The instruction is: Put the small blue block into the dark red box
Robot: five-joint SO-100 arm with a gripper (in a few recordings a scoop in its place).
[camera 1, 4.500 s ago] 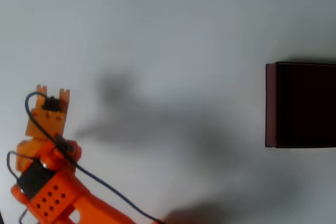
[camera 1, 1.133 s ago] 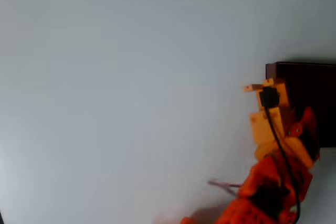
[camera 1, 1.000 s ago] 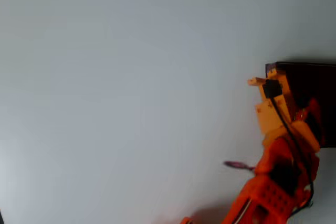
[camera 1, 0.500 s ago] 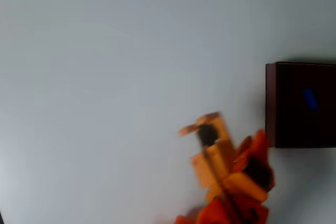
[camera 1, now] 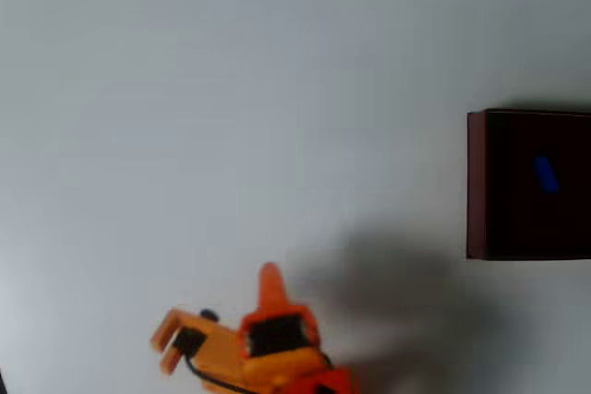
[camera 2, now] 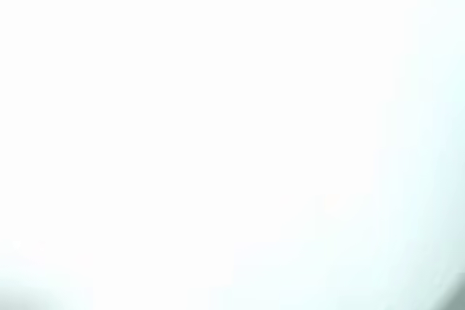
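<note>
The small blue block (camera 1: 546, 173) lies inside the dark red box (camera 1: 476, 186); gripper (camera 1: 163, 346) fingers spread, empty

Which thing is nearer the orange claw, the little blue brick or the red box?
The dark red box; the small blue block lies inside it, farther from the gripper.

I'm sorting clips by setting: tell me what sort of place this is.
Probably a bare robot test bench: a plain white table, one orange arm's gripper, and only a dark red box holding a small blue block.
</note>
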